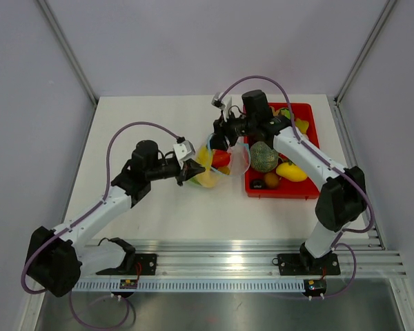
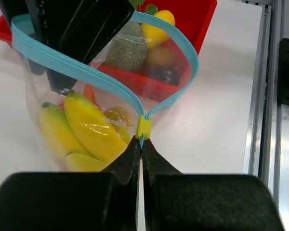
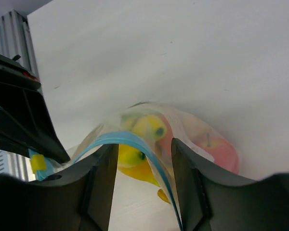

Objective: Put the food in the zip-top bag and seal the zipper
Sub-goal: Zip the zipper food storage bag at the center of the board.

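1. Our left arm [image 1: 103, 203] stretches from the lower left of the frame toward the centre. The left gripper [image 1: 191, 170] has its fingers [image 2: 127, 161] pressed together, pinching the zip-top bag [image 2: 36, 96].
2. Our right arm [image 1: 310, 158] folds from the lower right up to the centre. The right gripper [image 1: 221, 134] holds its fingers [image 3: 103, 187] apart.

Top view high and rearward, looking down; wrist views close, all sharing the zip-top bag [image 1: 217, 169]

Clear zip-top bag [image 2: 38, 91] stood open, teal zipper [image 2: 77, 69] unsealed; yellow bananas [image 2: 86, 127] and red fruit [image 3: 216, 149] inside, green melon [image 2: 127, 48] outside.
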